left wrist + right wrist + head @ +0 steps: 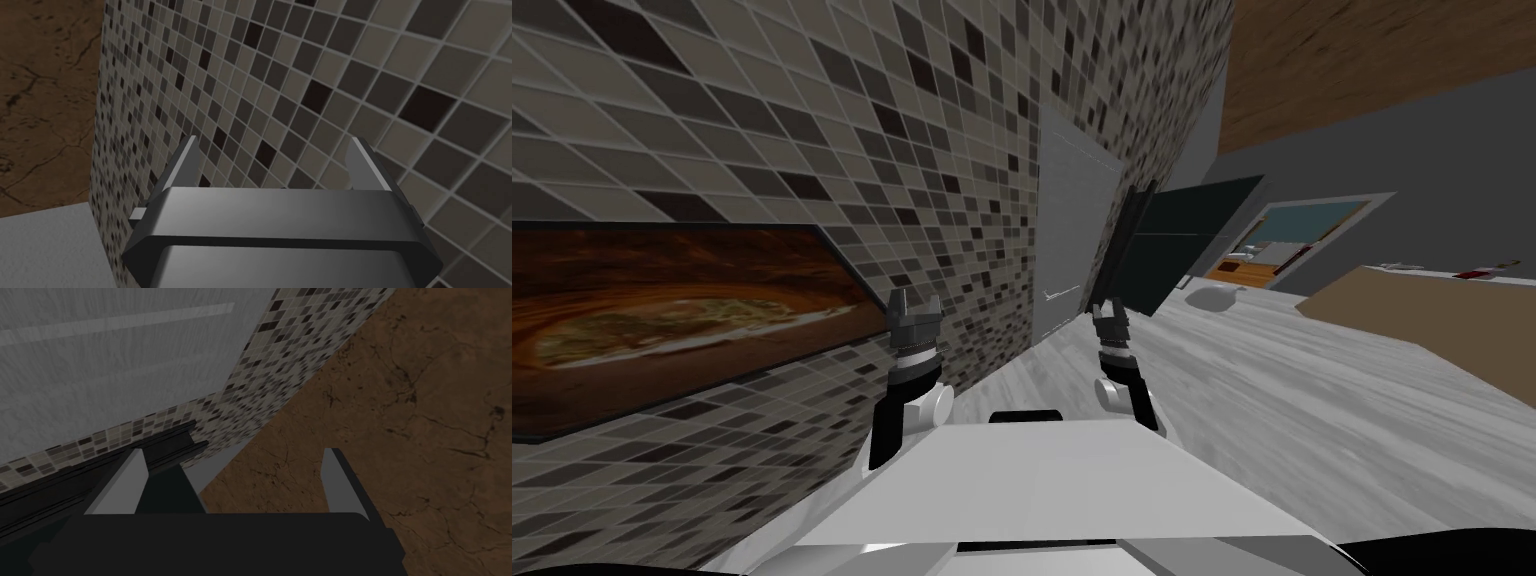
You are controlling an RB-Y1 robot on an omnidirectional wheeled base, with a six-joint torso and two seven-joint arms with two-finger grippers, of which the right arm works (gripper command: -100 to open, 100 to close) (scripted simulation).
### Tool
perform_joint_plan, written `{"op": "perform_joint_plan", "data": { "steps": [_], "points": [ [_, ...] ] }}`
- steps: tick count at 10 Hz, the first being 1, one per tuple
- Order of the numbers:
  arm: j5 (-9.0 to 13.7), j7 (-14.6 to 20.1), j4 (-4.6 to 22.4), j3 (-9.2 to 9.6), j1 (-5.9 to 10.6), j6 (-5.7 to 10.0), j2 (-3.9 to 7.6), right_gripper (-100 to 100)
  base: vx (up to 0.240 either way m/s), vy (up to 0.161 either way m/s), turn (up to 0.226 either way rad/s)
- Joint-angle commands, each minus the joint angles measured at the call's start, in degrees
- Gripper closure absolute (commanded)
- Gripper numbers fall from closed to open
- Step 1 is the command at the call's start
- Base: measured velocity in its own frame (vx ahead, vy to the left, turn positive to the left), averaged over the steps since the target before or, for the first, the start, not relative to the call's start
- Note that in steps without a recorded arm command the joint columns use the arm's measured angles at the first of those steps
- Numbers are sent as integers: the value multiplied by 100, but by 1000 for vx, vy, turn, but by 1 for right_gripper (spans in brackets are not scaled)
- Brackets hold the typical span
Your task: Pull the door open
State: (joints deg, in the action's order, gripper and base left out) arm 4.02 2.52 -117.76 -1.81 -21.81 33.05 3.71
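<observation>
The jaws of the right gripper (234, 455) are spread, and nothing is held between them. Just beyond them a dark panel (1184, 238) stands out from the wall. In the right wrist view its dark edge is partly covered by one jaw, and what it belongs to cannot be made out. Ahead and to the left of these jaws, the grey door (1074, 235) lies flush in the mosaic-tiled wall (942, 150), apart from both grippers. A small pale handle (1052, 294) is seen on the door, on the side towards the left gripper; its shape is too small to be told. In the right wrist view the door's face is cut off at the picture's edge, and the brown ceiling (400, 413) is seen past the other jaw.

The jaws of the left gripper (275, 145) are likewise spread and empty. The tiled wall is faced close ahead of them; whether it is touched cannot be told. Left of these jaws a framed picture (662, 320) in browns hangs on the wall, cut off at the edge.

Farther out, right of the right jaws, light grey floor (1312, 380) is spread. A white object (1212, 296) lies on it past the dark panel and cannot be identified. A tan worktop (1412, 310) is cut off at the far right, with small things on it that cannot be told apart. An opening (1297, 235) is seen in the grey wall beyond.
</observation>
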Motion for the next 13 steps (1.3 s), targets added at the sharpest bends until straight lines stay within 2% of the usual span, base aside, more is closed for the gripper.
{"op": "perform_joint_plan", "data": {
  "steps": [1,3,4,5,6,8,9,10,11,12,13],
  "points": [
    [1,15,266,-6,85,54,28,-100,36,-49,75],
    [2,43,631,-12,247,134,73,-100,70,-77,174],
    [2,43,711,-12,247,134,73,-100,36,-76,65],
    [2,57,900,-15,329,175,95,-100,19,-63,103],
    [2,57,938,-15,329,175,95,-100,27,-50,56],
    [2,88,1315,-21,507,262,141,-100,55,-79,148],
    [2,88,1427,-21,507,262,141,-100,42,-81,69],
    [2,104,1620,-24,598,308,165,-100,40,-69,106],
    [2,104,1678,-24,598,308,165,-100,29,-50,74],
    [2,120,1877,-27,690,353,188,-100,34,-60,125],
    [2,120,1932,-27,690,353,188,-100,35,-56,63]
  ]
}}
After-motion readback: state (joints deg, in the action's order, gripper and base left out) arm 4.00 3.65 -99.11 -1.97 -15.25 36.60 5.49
